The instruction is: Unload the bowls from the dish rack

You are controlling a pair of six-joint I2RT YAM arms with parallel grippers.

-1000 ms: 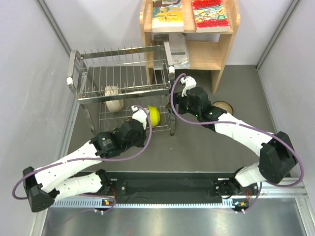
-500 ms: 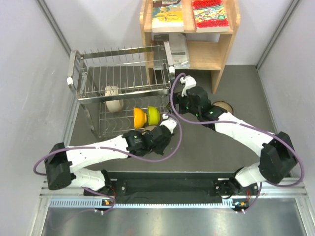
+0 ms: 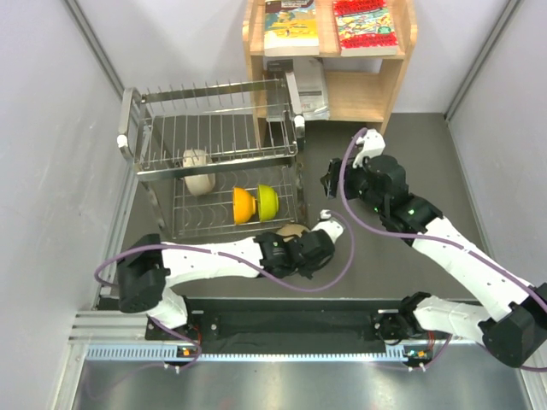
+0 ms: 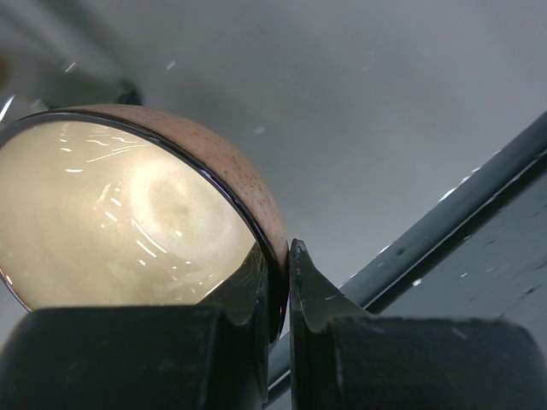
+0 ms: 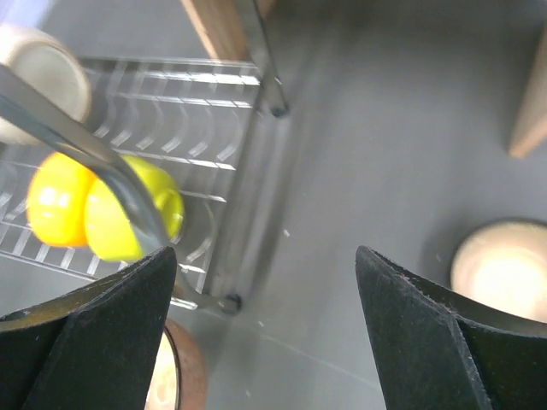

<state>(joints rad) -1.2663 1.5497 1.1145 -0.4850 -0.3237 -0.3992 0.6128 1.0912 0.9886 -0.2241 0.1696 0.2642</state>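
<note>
The steel dish rack (image 3: 154,145) stands at the back left. Its lower tier holds a cream-white bowl (image 3: 198,181), an orange bowl (image 3: 242,205) and a yellow-green bowl (image 3: 268,201). My left gripper (image 3: 293,242) is shut on the rim of the pinkish-brown bowl (image 3: 291,231), held just in front of the rack's right corner. In the left wrist view the fingertips (image 4: 301,273) pinch that bowl's (image 4: 128,213) edge. My right gripper (image 3: 332,181) is open and empty, right of the rack. Its wrist view shows the rack (image 5: 214,145), the orange bowl (image 5: 51,205) and the yellow-green bowl (image 5: 128,213).
A wooden bookshelf (image 3: 389,85) with books stands behind the rack's right end. Another bowl with a pale inside (image 5: 504,265) sits on the grey table right of my right gripper (image 5: 265,273); my arm hides it from above. A dark rail (image 4: 461,205) crosses the left wrist view.
My left gripper has drawn the pinkish-brown bowl out of the lower tier toward the front right, uncovering the orange bowl. My right gripper has moved right, away from the rack.
</note>
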